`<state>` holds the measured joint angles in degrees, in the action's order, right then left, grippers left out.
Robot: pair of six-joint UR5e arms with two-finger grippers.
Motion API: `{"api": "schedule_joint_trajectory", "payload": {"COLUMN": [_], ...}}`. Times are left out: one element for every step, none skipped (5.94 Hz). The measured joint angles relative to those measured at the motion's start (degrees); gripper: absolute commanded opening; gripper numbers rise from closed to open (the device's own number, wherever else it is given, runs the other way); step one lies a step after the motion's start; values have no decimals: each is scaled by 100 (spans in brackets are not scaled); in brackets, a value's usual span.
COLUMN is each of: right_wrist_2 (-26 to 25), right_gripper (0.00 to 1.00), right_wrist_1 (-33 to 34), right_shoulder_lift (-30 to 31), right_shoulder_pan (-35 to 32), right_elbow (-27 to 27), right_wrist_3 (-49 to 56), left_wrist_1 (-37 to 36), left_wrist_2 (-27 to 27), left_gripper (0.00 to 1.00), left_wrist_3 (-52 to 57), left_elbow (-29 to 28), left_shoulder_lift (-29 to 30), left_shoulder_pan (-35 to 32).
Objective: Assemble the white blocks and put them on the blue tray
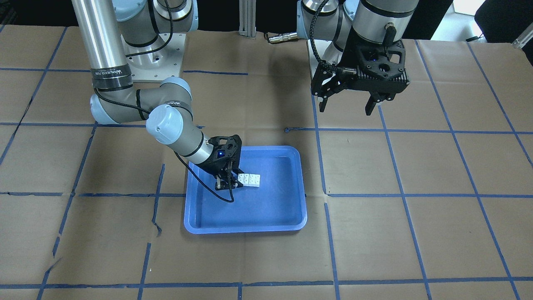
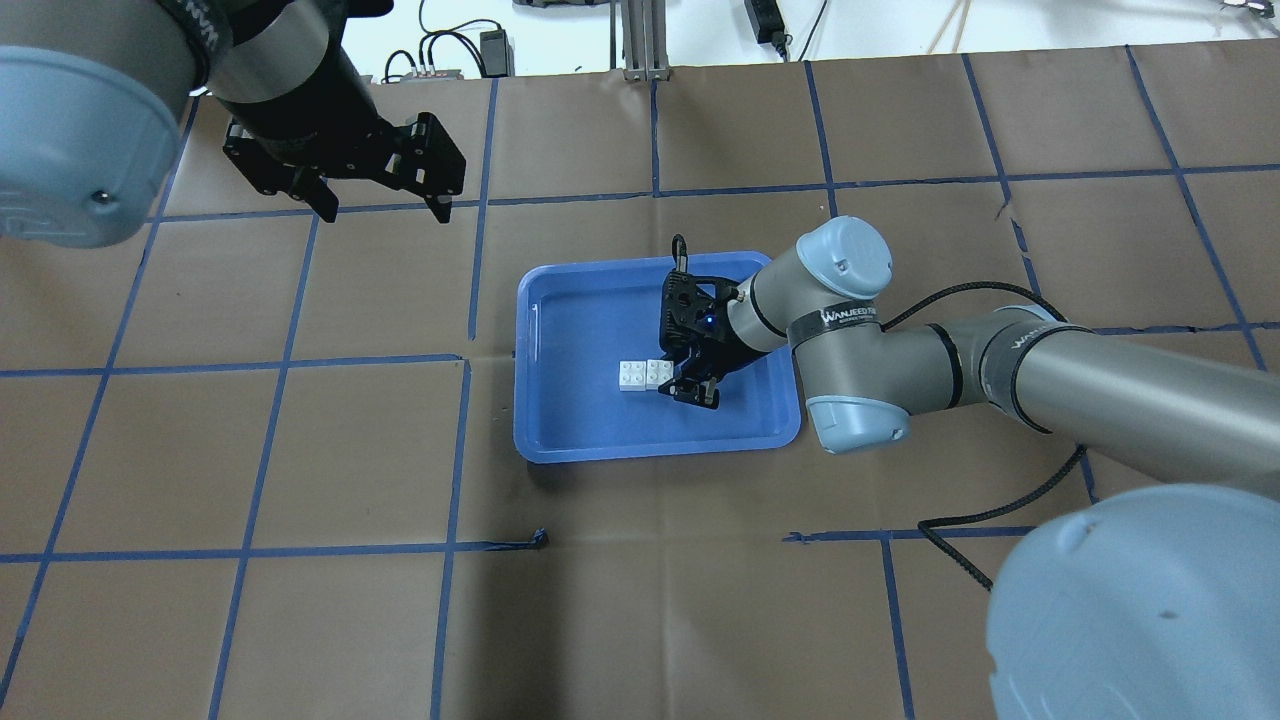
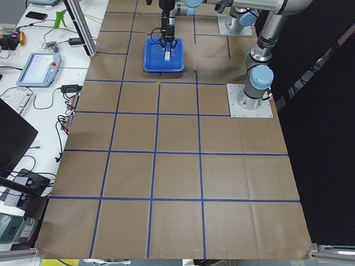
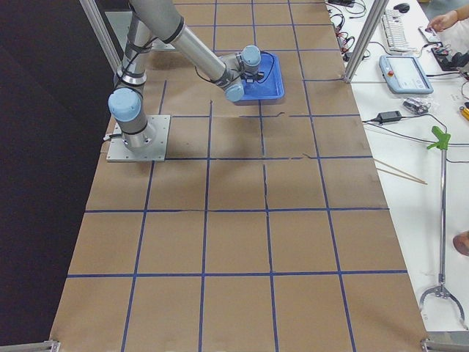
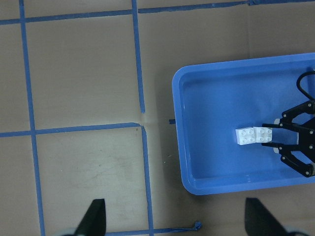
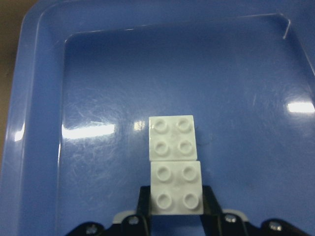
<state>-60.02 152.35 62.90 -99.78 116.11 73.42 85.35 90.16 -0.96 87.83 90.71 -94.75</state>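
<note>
Spreading beneath both arms, the brown paper-covered worktop point(image 1: 416, 233) with its blue tape grid carries the shallow rectangular blue plastic tray point(image 1: 245, 229), which lies directly under the right pincer point(image 6: 175, 209). The left pincer point(image 1: 345, 109) hangs well away from it, jaws wide and empty. The right pincer's jaws stand close against two sides of the nearer brick point(image 6: 176, 189) of the two small white square plastic studded bricks point(image 1: 249, 179). The farther brick point(image 6: 172, 137) lies just beyond its tips, touching the first, both on the tray floor. Such bricks are probably light, stiff and slick-sided, so a hold on flat opposite walls, below the studs, looks surest. The glossy tray may let them slide. Whether the bricks are locked together or merely abut, I cannot tell, and the wrist view cuts off most of the pincer.
</note>
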Motion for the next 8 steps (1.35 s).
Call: {"api": "schedule_joint_trajectory", "payload": {"right_wrist_2": [0, -1, -1, -1, -1, -1, -1, -14], "right_gripper": [37, 47, 59, 61, 61, 75, 100, 100], "right_wrist_1": [33, 44, 48, 49, 49, 49, 49, 47], "right_shoulder_lift": [-3, -9, -12, -14, -15, -15, -15, 10], "right_shoulder_pan": [-11, -13, -15, -15, -16, -15, -15, -8], "right_elbow": [0, 1, 5, 7, 8, 8, 6, -5], "right_wrist_3": [-2, -5, -9, -11, -15, -18, -20, -46], "left_wrist_1": [0, 0, 0, 0, 0, 0, 0, 0], "left_wrist_2": [1, 2, 2, 2, 2, 2, 2, 2], "left_gripper": [98, 98, 98, 98, 98, 98, 98, 98], "left_wrist_3": [-1, -1, -1, -1, -1, -1, -1, -1], "left_elbow": [3, 3, 0, -2, -2, -3, -3, -3], "left_shoulder_lift": [0, 0, 0, 0, 0, 0, 0, 0], "left_shoulder_pan": [0, 0, 0, 0, 0, 0, 0, 0]}}
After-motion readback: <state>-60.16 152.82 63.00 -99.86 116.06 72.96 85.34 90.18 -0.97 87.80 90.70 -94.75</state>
